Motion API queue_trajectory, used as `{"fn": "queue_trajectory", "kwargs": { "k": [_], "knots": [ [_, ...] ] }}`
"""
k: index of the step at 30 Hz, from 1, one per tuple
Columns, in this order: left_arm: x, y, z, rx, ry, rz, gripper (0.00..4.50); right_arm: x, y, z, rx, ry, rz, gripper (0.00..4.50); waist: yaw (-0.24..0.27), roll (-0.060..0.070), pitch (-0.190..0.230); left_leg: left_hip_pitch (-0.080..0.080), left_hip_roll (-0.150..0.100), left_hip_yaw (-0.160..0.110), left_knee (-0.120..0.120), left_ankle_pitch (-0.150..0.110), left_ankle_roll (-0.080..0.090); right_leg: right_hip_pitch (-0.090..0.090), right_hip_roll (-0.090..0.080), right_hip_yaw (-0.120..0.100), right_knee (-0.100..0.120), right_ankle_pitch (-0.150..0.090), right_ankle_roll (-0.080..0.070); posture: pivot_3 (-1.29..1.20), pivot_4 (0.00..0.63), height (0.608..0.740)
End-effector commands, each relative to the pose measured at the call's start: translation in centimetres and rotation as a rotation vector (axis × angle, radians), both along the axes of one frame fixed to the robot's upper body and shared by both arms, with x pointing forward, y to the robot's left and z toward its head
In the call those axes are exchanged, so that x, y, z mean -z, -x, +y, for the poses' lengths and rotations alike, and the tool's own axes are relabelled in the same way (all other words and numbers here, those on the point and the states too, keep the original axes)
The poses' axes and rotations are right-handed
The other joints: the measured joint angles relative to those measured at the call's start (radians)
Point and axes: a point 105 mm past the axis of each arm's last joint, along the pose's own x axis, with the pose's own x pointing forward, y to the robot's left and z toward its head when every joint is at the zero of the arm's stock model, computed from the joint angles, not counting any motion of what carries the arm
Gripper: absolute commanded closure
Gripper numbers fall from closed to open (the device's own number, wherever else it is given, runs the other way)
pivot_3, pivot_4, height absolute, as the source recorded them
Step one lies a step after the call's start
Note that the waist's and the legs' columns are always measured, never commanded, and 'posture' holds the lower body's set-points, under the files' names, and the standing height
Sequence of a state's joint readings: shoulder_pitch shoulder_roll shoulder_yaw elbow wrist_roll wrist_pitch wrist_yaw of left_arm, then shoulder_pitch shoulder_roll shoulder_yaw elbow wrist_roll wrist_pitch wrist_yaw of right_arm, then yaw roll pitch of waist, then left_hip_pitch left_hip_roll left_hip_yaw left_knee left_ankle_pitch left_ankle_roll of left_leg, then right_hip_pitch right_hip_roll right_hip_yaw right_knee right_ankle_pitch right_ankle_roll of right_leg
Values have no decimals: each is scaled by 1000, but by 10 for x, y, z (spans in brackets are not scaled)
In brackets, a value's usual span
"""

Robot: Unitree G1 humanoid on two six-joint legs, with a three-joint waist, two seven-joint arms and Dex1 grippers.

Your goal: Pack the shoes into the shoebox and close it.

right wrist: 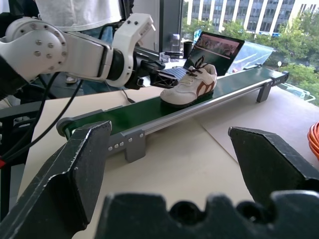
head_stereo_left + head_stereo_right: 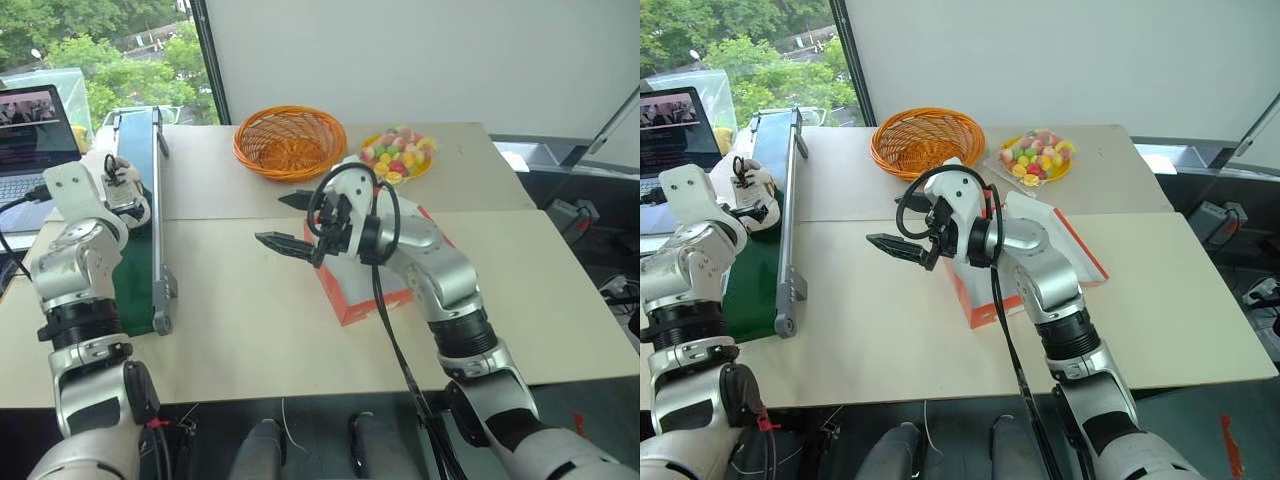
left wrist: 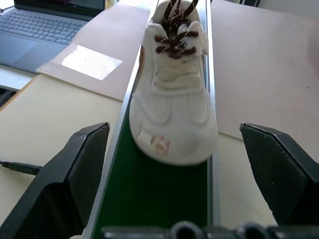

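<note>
One white shoe (image 3: pixel 174 94) with dark laces lies on the green conveyor belt (image 2: pixel 150 240) at the left, its toe towards my left gripper (image 3: pixel 174 132). That gripper is open, with a finger (image 3: pixel 79 164) on each side of the toe and not closed on it. The right wrist view shows the same shoe (image 1: pixel 189 87) with the left gripper (image 1: pixel 158 78) at its toe. The red-orange shoebox (image 2: pixel 975 292) stands mid-table with its lid (image 2: pixel 1072 240) laid open to the right. My right gripper (image 2: pixel 284 222) hangs open and empty just left of the box. My right arm hides most of the box's inside.
An orange wicker basket (image 2: pixel 290 140) and a plate of coloured sweets (image 2: pixel 398 155) stand behind the box. A laptop (image 2: pixel 35 130) sits at the far left beyond the belt. A person in a white top (image 1: pixel 75 10) stands behind the left arm.
</note>
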State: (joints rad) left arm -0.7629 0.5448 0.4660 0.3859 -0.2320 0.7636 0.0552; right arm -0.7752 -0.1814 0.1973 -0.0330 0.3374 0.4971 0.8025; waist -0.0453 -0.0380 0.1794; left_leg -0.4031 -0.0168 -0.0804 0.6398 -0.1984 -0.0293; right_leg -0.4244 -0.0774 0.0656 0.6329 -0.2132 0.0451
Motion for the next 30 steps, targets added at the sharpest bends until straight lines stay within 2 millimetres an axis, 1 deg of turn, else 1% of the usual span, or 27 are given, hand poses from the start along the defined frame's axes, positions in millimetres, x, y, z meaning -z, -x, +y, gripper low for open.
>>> {"fn": "queue_trajectory", "kwargs": {
  "k": [1, 3, 5, 7, 10, 11, 12, 13, 19, 21, 24, 26, 28, 30],
  "knots": [
    [-12, -4, 3, -15, -29, -37, 0, -13, 7, -2, -9, -24, -42, 30, -1, 0, 0, 0, 0, 0, 0, 0, 0, 0, 0, 0, 0, 0, 0, 0, 150, 740],
    [-4, -7, -2, 9, -5, -19, 0, -14, 7, -4, 0, -24, -47, 30, -1, 0, 0, -1, 0, 0, 0, 0, 0, -1, 0, 0, 0, 0, 0, 0, 150, 740],
    [9, -8, -6, 14, 41, 14, 0, -17, 7, -4, 9, -33, -53, 30, -1, 0, 0, -1, 0, 0, 0, 0, 0, -1, 0, 0, 1, 0, 0, 0, 150, 740],
    [17, -7, -4, -11, 55, 40, 0, -19, 7, -5, 18, -37, -56, 30, 0, 0, 0, 0, 0, 0, 0, 0, 0, -1, 0, 0, 1, 0, 0, 0, 150, 740],
    [24, -4, -2, -34, 77, 50, 768, -19, 5, -8, 34, -31, -57, 0, 0, 0, 0, 0, 0, 0, 0, 0, 0, -1, 0, 0, 1, 0, 0, 0, 150, 740],
    [24, -4, -2, -35, 81, 51, 1140, -19, 5, -8, 36, -30, -57, 0, 0, 0, 0, 0, 0, 0, 0, 0, 0, -1, 0, 0, 2, 0, 0, 0, 150, 740],
    [25, -4, -1, -42, 84, 49, 1408, -18, 5, -9, 39, -27, -57, 0, 1, 0, 0, 1, 0, 0, 0, 0, 0, -1, 0, 0, 3, 0, 0, 0, 150, 740],
    [23, -3, -2, -46, 96, 34, 1874, -17, 5, -9, 41, -22, -56, 0, 3, 0, 0, 1, 0, 0, 0, 0, 0, -1, 0, 0, 4, 0, 0, 0, 150, 740],
    [7, -4, -16, -17, 119, -58, 3946, -14, 5, -10, 46, -9, -52, 0, 5, 0, 0, 3, 0, 0, 0, 0, 0, 0, 0, 0, 7, 0, 0, 0, 150, 740],
    [-1, -5, -24, 11, 130, -99, 4440, -14, 5, -10, 48, -14, -46, 0, 5, 0, 0, 2, 0, 0, 0, 0, 0, 0, 0, 0, 7, 0, 0, 0, 150, 740],
    [-23, -8, -49, 111, 120, -189, 4486, -15, 2, -12, 62, -25, -35, 0, 4, -1, 0, 0, 0, 0, 0, 0, 0, -1, 0, 0, 7, 0, 0, 0, 150, 740],
    [-41, -8, -71, 191, 109, -259, 4486, -16, -3, -14, 91, -44, -28, 0, 4, -1, 0, -1, 0, 0, 0, 0, 0, -2, 0, 0, 7, 0, 0, 0, 150, 740],
    [-55, -7, -99, 285, 147, -332, 4486, -21, -15, -20, 155, -94, 8, 0, 4, -1, 0, -2, 0, -1, 0, 0, 0, -2, -1, 0, 7, 0, 0, 0, 150, 740],
    [-64, -4, -123, 369, 179, -376, 4486, -28, -29, -29, 236, -156, 41, 0, 4, -1, 0, -2, 0, 0, 0, 0, -1, -2, -1, 0, 7, 0, 0, 0, 150, 740]
  ]
}}
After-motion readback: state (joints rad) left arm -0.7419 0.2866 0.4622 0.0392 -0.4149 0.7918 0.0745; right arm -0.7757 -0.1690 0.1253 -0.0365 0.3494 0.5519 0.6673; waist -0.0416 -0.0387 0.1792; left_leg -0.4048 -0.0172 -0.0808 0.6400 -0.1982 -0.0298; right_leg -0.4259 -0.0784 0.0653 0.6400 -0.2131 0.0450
